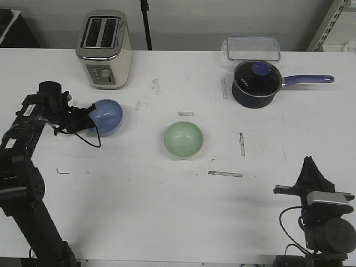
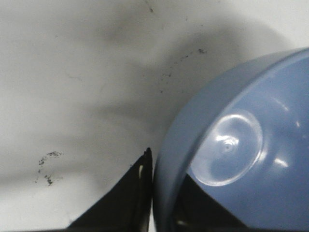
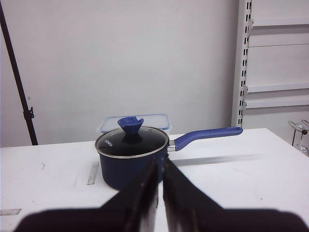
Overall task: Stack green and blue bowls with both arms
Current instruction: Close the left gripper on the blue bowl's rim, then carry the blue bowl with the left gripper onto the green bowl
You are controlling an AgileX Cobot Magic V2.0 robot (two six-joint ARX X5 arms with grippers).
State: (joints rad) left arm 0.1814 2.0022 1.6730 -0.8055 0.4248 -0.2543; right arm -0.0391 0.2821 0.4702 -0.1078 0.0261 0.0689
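Note:
The pale blue bowl (image 1: 108,117) is at the left of the table, with its opening facing up. My left gripper (image 1: 89,118) is shut on its rim. In the left wrist view one finger lies outside the wall and the other inside the blue bowl (image 2: 251,145), with the gripper (image 2: 166,165) pinching the rim. The mint green bowl (image 1: 183,139) sits upright and empty at the table's middle. My right gripper (image 1: 308,164) is shut and empty at the front right, far from both bowls; it also shows in the right wrist view (image 3: 160,163).
A toaster (image 1: 104,49) stands at the back left. A dark saucepan (image 1: 255,83) with a glass lid and purple handle is at the back right, also in the right wrist view (image 3: 130,159). A clear lidded container (image 1: 251,48) is behind it. Tape strips mark the table.

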